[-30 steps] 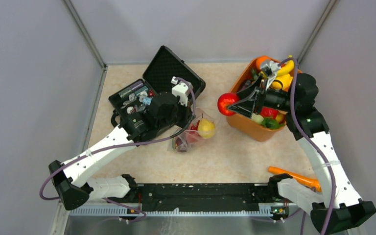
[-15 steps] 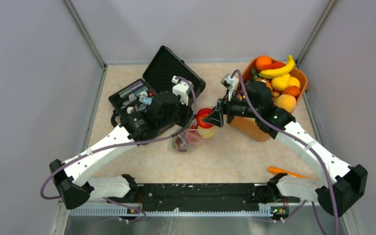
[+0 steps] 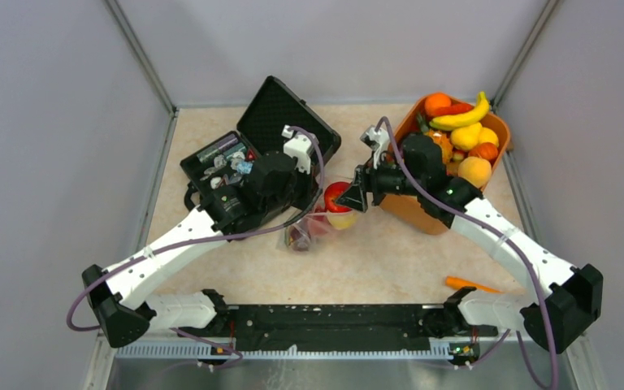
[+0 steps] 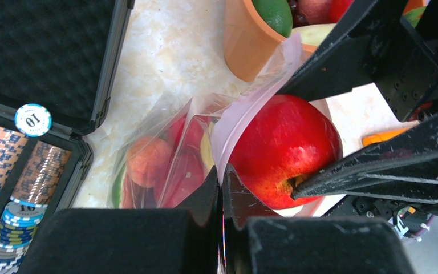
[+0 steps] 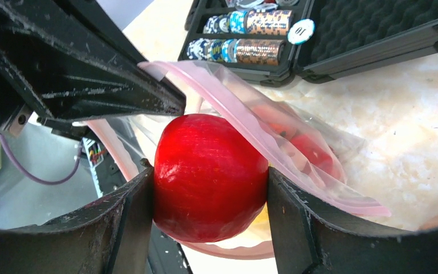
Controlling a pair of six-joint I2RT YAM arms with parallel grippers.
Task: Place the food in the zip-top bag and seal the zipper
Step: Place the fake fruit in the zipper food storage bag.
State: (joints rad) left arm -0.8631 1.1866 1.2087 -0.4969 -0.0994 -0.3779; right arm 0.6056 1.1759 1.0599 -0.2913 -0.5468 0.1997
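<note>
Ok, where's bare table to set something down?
Bare table lies between the zip-top bag and the base rail, left of the orange stick. Crowded between black case and basket: left gripper and right gripper meet there with the red apple.

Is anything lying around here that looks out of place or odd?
One thing: an orange carrot-like stick lies alone on the table, near its front right edge, well apart from the orange bowl that holds the other toy food. Nothing looks spilled or broken.
</note>
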